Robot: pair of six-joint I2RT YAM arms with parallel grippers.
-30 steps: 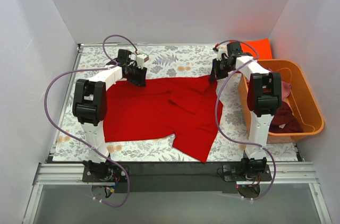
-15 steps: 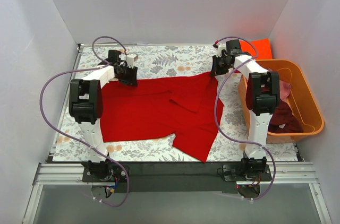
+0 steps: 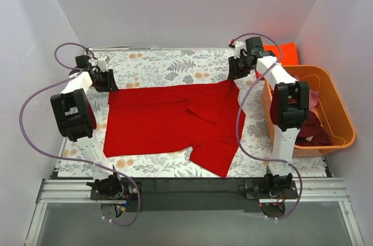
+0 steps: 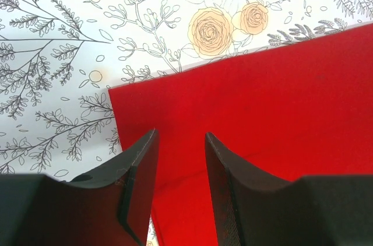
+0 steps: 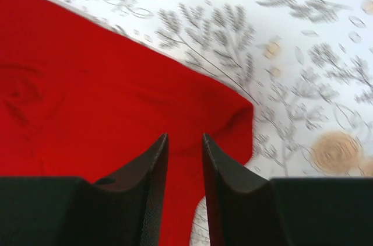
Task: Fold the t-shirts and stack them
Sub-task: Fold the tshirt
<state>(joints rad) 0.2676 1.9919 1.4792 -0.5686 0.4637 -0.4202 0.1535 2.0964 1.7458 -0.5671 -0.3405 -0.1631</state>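
A bright red t-shirt (image 3: 169,120) lies spread on the floral table cover, its near right part folded into a point. My left gripper (image 3: 105,80) sits at the shirt's far left corner. In the left wrist view its jaws (image 4: 180,135) stand narrowly apart with the red cloth (image 4: 262,94) between them. My right gripper (image 3: 235,74) is at the shirt's far right corner. In the right wrist view its jaws (image 5: 185,136) stand apart over the red cloth (image 5: 87,83). The shirt's far edge runs straight between the two grippers.
An orange plastic tub (image 3: 344,120) stands at the right edge with maroon cloth (image 3: 312,129) and pink cloth (image 3: 313,97) inside. An orange-red folded shirt (image 3: 285,52) lies at the far right corner. White walls close in the table on three sides.
My left gripper has moved left along the far edge to the shirt's far left corner. My right gripper has shifted slightly away and up.
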